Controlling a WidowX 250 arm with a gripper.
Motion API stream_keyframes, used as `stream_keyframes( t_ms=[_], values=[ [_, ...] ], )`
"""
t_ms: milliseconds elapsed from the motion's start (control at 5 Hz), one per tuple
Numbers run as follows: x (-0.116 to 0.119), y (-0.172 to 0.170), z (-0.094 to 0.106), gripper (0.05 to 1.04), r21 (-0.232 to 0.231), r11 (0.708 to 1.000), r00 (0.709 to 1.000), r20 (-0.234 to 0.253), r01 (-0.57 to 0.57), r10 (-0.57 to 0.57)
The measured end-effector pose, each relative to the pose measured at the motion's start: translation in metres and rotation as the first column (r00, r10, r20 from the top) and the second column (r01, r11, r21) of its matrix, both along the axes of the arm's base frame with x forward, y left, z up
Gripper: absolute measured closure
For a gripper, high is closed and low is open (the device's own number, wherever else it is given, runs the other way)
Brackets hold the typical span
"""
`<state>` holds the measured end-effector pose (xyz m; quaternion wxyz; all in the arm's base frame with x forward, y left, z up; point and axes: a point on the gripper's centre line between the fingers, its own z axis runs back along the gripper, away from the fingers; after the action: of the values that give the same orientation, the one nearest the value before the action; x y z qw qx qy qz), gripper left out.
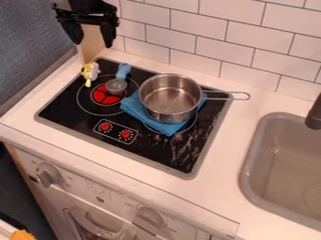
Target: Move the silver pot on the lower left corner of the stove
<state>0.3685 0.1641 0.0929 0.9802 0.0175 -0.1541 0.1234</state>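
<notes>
Surface [232, 131] in white, across the middle of the frame, below a wall of white tiles [207, 28]. Blue-grey wall [31, 42] at upper left; light wooden panel [91, 55] near the corner. Black stovetop [56, 110] left of centre, fitted with a grey rim, two red dials [126, 135] near the front edge and a red-centred burner. Grey sink [249, 145] at lower right, below a dark faucet [315, 117]. White oven front [72, 190] at lower left; something orange [22, 235] in the bottom left corner.

Black hand [94, 45] at upper left, pointing downward above the back left corner of the stovetop, released, with fingers spread apart.

Silver pot [166, 112] just right of the frame's centre line, upright on a crumpled blue cloth [166, 129] atop the stovetop, with a wire handle pointing right past the rim. Bare metal bottom inside. Small grey ladle [115, 86] with a blue handle, near the red burner; to the left, a yellow-and-white toy [91, 70].
</notes>
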Motion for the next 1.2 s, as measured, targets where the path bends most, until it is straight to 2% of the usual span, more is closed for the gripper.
stream_keyframes(
  t_ms=[200,400,800,1000,1200],
  values=[
    [-0.002,-0.003,-0.013,0.082,-0.02,1.0,1.0,-0.028,-0.001,0.0],
    [-0.008,-0.027,-0.03,0.082,-0.076,0.997,1.0,-0.026,0.016,-0.018],
    [-0.016,-0.079,-0.023,0.082,-0.11,0.985,0.991,0.031,0.133,-0.13],
    [-0.017,-0.101,-0.027,0.082,-0.103,0.977,0.983,0.015,0.186,-0.185],
    [-0.017,-0.107,-0.044,0.082,-0.114,0.969,0.974,-0.027,0.219,-0.223]
  ],
)
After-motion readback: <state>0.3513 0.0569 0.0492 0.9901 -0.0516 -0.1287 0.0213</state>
